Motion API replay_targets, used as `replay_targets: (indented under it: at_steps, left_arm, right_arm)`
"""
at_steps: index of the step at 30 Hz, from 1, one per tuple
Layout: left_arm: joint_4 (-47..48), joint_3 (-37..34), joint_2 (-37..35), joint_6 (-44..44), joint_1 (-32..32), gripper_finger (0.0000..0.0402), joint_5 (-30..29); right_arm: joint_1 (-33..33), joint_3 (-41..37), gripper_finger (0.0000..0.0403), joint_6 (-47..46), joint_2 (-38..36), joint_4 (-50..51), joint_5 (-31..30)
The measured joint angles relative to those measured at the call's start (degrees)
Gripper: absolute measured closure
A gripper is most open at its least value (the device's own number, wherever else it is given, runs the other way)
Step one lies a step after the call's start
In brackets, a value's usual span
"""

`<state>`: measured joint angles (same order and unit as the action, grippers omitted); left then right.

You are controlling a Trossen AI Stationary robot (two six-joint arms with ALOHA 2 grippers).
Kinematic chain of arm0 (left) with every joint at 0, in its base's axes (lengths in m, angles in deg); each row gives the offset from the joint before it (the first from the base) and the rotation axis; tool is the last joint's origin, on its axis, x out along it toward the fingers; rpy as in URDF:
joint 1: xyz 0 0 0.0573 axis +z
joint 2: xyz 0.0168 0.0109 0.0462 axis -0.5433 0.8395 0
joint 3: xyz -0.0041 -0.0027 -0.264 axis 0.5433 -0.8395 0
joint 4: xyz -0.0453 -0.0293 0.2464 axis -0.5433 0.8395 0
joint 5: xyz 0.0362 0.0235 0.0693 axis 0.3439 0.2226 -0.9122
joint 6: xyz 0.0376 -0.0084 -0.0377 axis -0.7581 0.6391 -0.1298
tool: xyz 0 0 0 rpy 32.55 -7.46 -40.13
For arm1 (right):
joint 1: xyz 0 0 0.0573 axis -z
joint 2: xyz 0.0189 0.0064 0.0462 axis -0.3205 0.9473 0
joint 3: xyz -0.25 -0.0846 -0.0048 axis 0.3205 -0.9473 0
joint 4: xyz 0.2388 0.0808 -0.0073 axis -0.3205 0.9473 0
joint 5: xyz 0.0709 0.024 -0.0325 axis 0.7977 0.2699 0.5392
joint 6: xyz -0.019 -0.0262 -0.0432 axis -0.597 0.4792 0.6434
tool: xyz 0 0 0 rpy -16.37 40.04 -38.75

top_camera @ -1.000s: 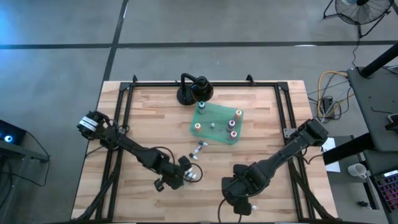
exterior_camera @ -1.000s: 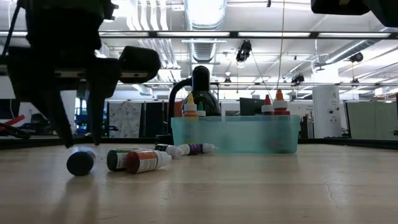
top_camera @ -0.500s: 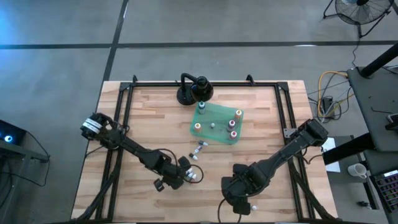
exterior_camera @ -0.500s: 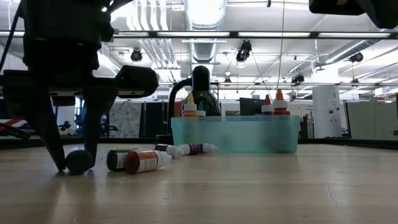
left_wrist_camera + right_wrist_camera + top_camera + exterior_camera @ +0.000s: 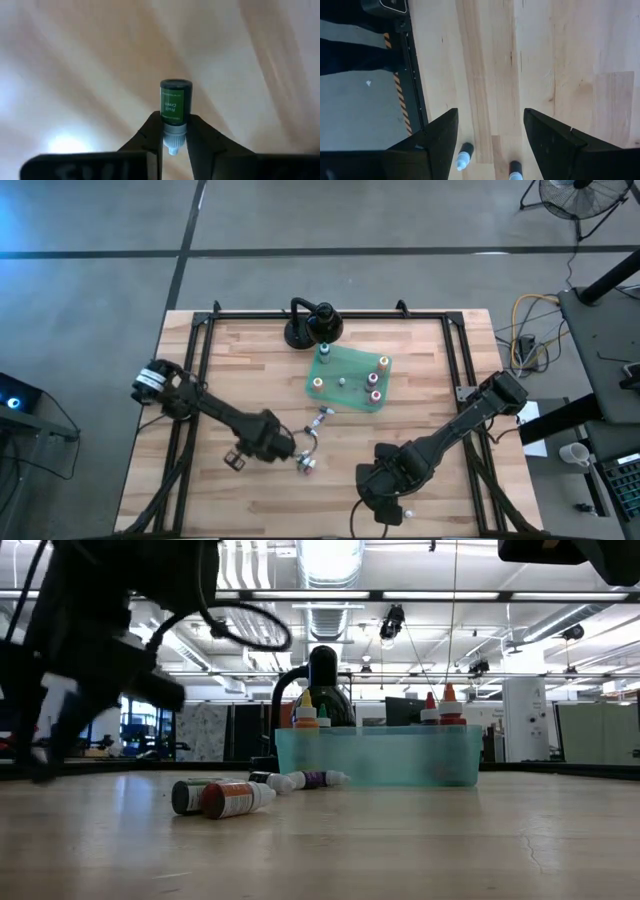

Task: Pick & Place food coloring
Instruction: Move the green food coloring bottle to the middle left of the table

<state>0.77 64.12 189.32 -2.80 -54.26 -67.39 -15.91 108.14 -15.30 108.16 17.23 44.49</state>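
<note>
Left gripper (image 5: 174,142) pinches your green food coloring bottle (image 5: 174,107) above bare wood mid-table, clear of the green tray (image 5: 352,395). Right gripper (image 5: 490,135) hangs wide near the front edge; its bottles (image 5: 464,155) are half cut off.

A light wooden slatted table (image 5: 240,360) fills the middle of the high view. A black round-based stand (image 5: 311,324) sits at the table's far edge, near the middle. Just in front of it lies a flat green square tray (image 5: 352,386) with several small capped food coloring bottles (image 5: 376,394) standing upright on it. Nearer the front, just off the tray's corner, two small bottles (image 5: 322,418) lie on their sides. Further forward, two more fallen bottles (image 5: 225,798) lie side by side. The left gripper (image 5: 174,145) is left of these, a green-labelled bottle (image 5: 174,105) between its fingers. The right gripper (image 5: 380,490) rests near the front edge, right of centre.
</note>
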Motion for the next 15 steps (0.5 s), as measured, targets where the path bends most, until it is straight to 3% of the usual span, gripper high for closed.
replay_targets:
  at_steps: [4,8,15]
  left_arm:
    - [11.44,0.81,-0.01,9.78,3.83,0.0359,3.59]
    - [14.2,-2.0,0.0,17.2,7.39,0.0359,4.83]
    - [14.9,-11.32,1.04,27.31,12.39,0.0358,13.94]
  right_arm:
    - [0.26,0.0,0.0184,-0.26,0.0,0.21,-1.76]
    - [0.86,0.0,0.0184,-2.19,0.0,0.33,-2.3]
    - [1.16,0.0,0.0184,-2.0,0.0,0.34,-1.64]
